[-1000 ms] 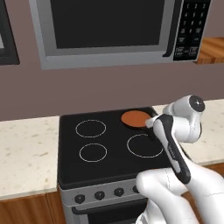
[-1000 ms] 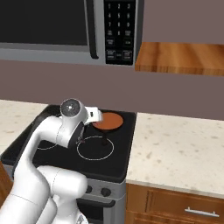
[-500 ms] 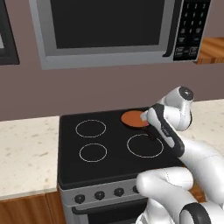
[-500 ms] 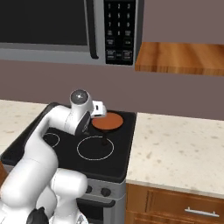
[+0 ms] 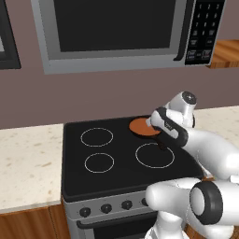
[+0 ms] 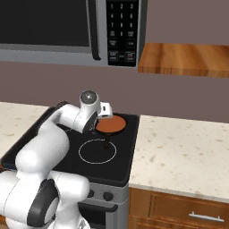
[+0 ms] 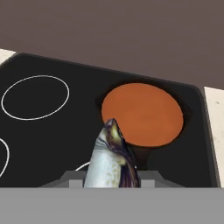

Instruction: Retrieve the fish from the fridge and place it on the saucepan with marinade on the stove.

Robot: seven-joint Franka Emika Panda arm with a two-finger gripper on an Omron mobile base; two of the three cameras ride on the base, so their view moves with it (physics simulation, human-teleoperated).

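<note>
My arm rises from the base, bends at the elbow and reaches forward over the stove (image 5: 116, 158), with the wrist folded so the hand points toward the back right ring. My tool (image 7: 111, 177) is clenched on the fish (image 7: 111, 159): in the hand view its silver-grey body rises from between my tips, head up and away from me, leaning a little to one side. In the left base view my hand covers the fish, so I cannot pick it out there.

The pan (image 7: 142, 113) lies just ahead of my tool, its round orange-brown inside facing up, and the fish's head overlaps its near rim in the hand view. The pan's short dark handle points back toward me, below the fish. In the right base view the pan (image 6: 110, 125) shows just past my wrist, on the back right burner, close to the pale speckled surface (image 6: 179, 152) on that side. A white ring burner (image 7: 35, 97) sits off to the left of my tool, another (image 5: 154, 155) lies under my forearm.
</note>
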